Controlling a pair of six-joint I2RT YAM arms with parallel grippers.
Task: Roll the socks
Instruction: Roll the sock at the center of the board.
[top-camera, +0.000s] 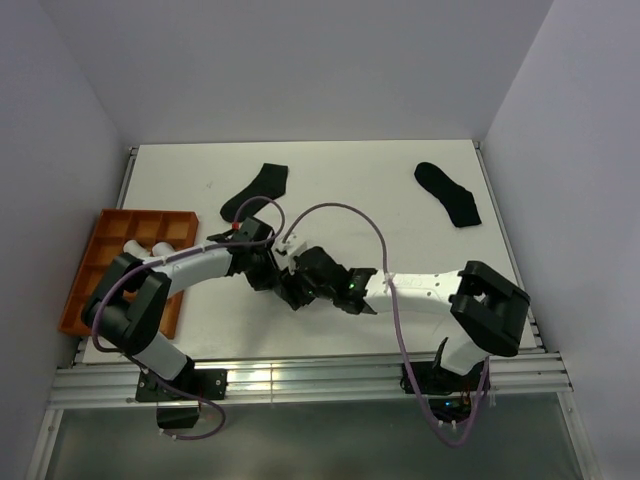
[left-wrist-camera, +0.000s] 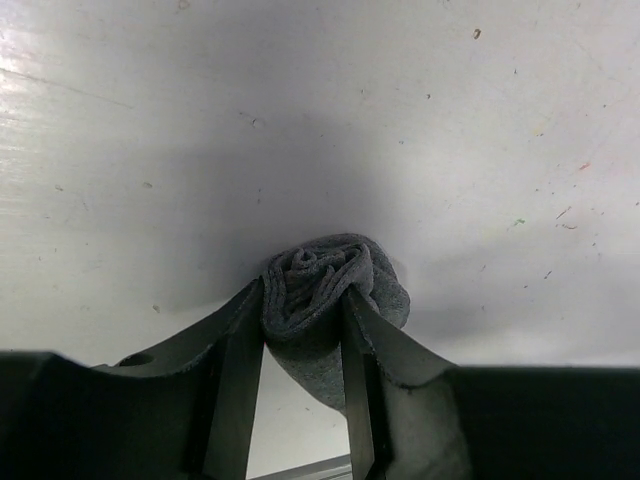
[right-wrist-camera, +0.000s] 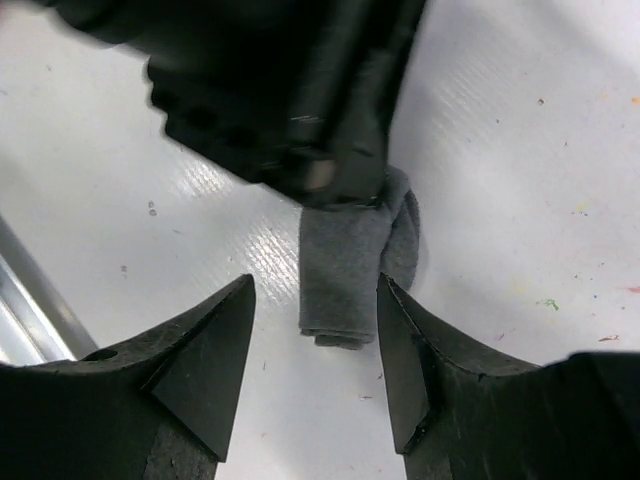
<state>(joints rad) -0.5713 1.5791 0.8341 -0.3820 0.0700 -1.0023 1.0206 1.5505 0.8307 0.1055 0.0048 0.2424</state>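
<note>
Near the tabletop's (top-camera: 350, 180) front edge, the left hand (left-wrist-camera: 303, 300) is pinching a rolled grey sock (left-wrist-camera: 335, 265). The right hand (right-wrist-camera: 315, 290) is standing spread around its loose end. At the left edge, an orange tray (top-camera: 100, 240) is holding white rolls (top-camera: 150, 250). Farther back, two dark socks (top-camera: 258, 190) (top-camera: 448, 193) are lying flat amid open room.
</note>
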